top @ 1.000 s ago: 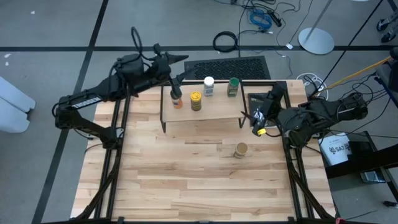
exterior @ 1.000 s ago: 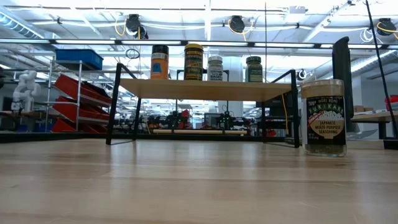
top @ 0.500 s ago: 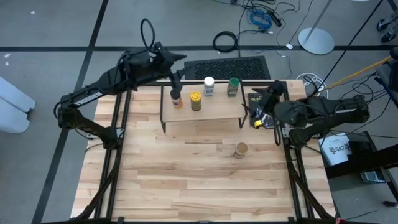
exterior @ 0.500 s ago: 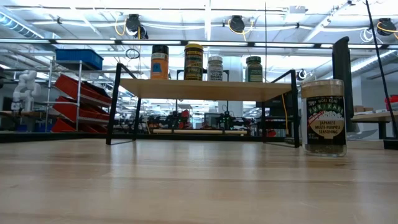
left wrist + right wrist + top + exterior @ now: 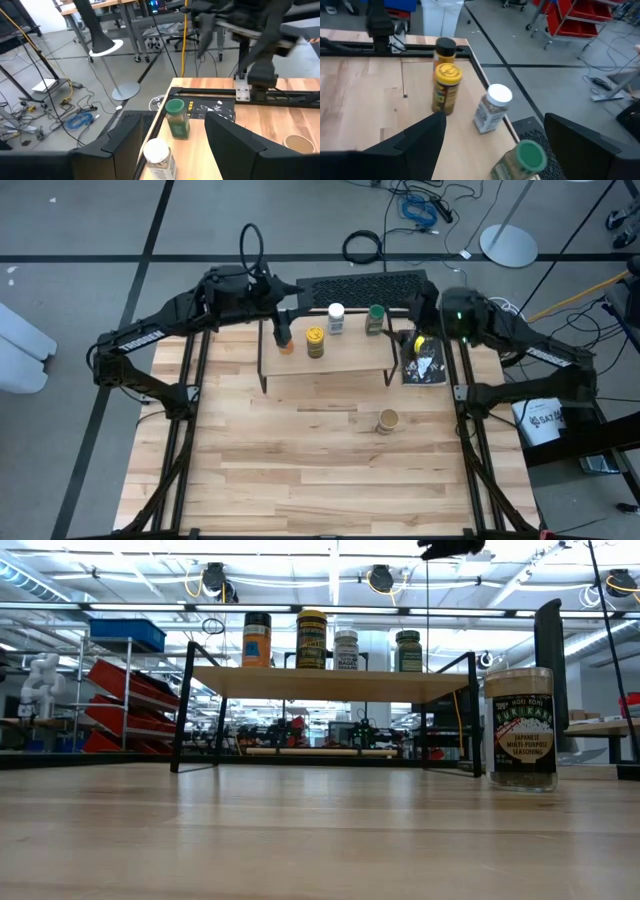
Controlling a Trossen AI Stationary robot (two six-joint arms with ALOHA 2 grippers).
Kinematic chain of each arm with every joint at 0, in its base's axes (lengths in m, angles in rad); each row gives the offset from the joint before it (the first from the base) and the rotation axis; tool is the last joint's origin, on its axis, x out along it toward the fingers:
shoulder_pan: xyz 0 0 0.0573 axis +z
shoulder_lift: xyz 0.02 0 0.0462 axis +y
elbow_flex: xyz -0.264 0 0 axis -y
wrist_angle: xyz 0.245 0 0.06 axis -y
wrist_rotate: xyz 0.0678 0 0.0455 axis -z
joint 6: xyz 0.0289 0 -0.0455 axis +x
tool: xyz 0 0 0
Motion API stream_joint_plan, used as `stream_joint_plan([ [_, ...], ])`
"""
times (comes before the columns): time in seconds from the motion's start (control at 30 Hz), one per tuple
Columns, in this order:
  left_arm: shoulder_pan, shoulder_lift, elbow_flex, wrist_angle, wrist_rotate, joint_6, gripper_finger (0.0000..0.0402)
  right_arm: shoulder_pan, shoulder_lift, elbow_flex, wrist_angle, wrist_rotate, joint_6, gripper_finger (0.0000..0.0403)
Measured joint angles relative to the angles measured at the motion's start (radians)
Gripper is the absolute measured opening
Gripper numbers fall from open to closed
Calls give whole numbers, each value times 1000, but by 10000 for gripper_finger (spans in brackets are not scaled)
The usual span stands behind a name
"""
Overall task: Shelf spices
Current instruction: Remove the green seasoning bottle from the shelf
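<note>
1. Nearest the front of the butcher-block tabletop (image 5: 300, 470), a small cylindrical spice jar with a tan lid (image 5: 388, 420) stands upright on the wood by itself, in front of the shelf's right end and well apart from both my grippers. In the low view it shows at the right, with dark contents and a black label (image 5: 520, 728).
2. Behind it stands the low light-wood shelf on thin black metal legs (image 5: 340, 358). Four jars stand upright in a row on the board: a dark-lidded jar with orange contents (image 5: 284, 337), a yellow-lidded jar (image 5: 315, 341), a white-lidded jar (image 5: 336, 318) and a green-lidded jar (image 5: 375, 319).
3. My left gripper (image 5: 286, 308) hangs just behind the shelf's left end, close to the dark-lidded jar. Its two dark fingers (image 5: 122, 145) are spread apart with nothing between them.
4. My right gripper (image 5: 413, 303) is raised behind the shelf's right end, near the green-lidded jar. Its fingers (image 5: 427, 137) stand wide and hold nothing.
5. A black book with pale lettering (image 5: 426, 366) lies flat on the table just right of the shelf.
</note>
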Motion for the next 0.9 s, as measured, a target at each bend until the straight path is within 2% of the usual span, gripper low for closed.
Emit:
stream_joint_plan([
  [0.23,-20,0,0,-17,-1,-22,224,-258,107,0,23,-380,-23,327],
  [0.4,-44,0,0,-67,-1,-61,224,-362,203,0,24,-443,-73,327],
  [0.57,-71,0,0,-118,-1,-78,224,-410,255,0,25,-549,-89,327],
  [0.9,-111,0,0,-162,-1,-79,224,-429,321,0,-6,-561,-204,325],
])
